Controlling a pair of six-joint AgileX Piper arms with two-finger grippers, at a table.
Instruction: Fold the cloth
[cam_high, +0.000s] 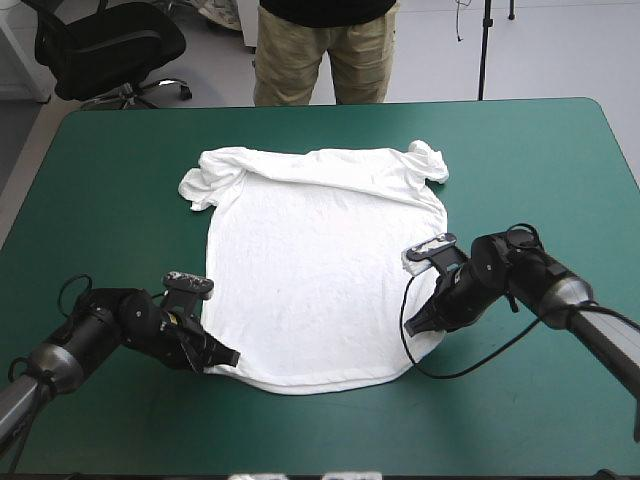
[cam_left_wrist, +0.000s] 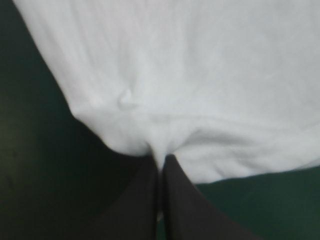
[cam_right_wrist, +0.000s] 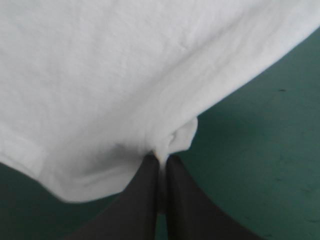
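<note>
One white T-shirt (cam_high: 320, 260), one table under a teal-green cover (cam_high: 110, 170), and two grippers of mine, four black fingers in all. The T-shirt lies spread flat at the table's middle, hem toward me, its two short sleeves bunched at the far corners.

My left gripper (cam_high: 228, 356) sits low at the hem's left corner. Its two fingers (cam_left_wrist: 142, 205) press all but together in one pointed arch, with a pinch of white cloth caught at their tips and the fabric puckered just ahead of them.

My right gripper (cam_high: 412, 326) is at the hem's right corner. Its two fingers (cam_right_wrist: 145, 200) likewise all but meet, clamped on a small fold of hem that bulges just beside the tips.

Ahead of both pairs the T-shirt spreads wide, and bare cover shows to either side of them.
</note>
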